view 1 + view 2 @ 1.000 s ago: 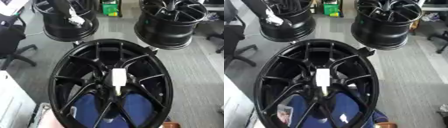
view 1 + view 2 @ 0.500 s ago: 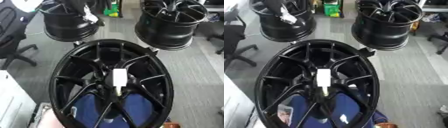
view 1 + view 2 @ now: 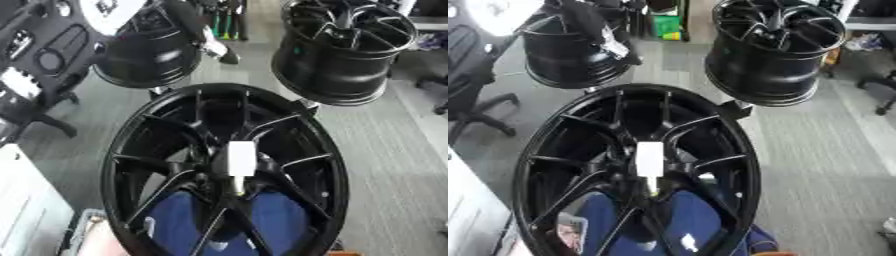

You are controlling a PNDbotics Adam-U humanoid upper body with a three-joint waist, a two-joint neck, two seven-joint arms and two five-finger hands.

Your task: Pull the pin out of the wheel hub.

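reaching for white pin [image 3: 241, 159] seated in wheel hub [image 3: 234, 180]; pull straight along axis; only left hand seen, state unknown.

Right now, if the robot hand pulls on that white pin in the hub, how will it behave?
The white pin looks short, blocky and probably rigid, so it should not bend. It seems seated at the centre of the black wheel, so it would likely slide straight out. Its smooth faces may be slippery. Only the left robot hand is in view.
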